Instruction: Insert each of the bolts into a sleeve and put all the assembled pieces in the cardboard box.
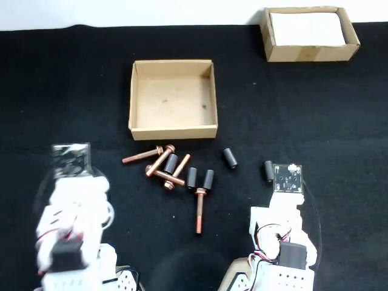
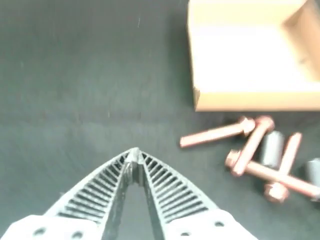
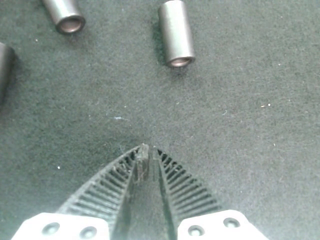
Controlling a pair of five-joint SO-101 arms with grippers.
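Several copper bolts (image 1: 160, 160) lie crossed on the black mat just in front of the open, empty cardboard box (image 1: 173, 128), with one more bolt (image 1: 199, 211) nearer the arms. Black sleeves (image 1: 191, 177) lie among them and to the right (image 1: 229, 157), one (image 1: 268, 171) beside the right arm (image 1: 287, 177). My left gripper (image 2: 134, 156) is shut and empty over bare mat, left of the bolts (image 2: 215, 135) and the box (image 2: 250, 95). My right gripper (image 3: 145, 151) is shut and empty, a short way back from a sleeve (image 3: 176, 34) and another sleeve (image 3: 63, 15).
A second cardboard box (image 1: 309, 53) with white contents stands at the far right corner. The left arm (image 1: 71, 160) sits at the near left. Black mat (image 1: 315, 121) stretches between the boxes and to the right of the parts.
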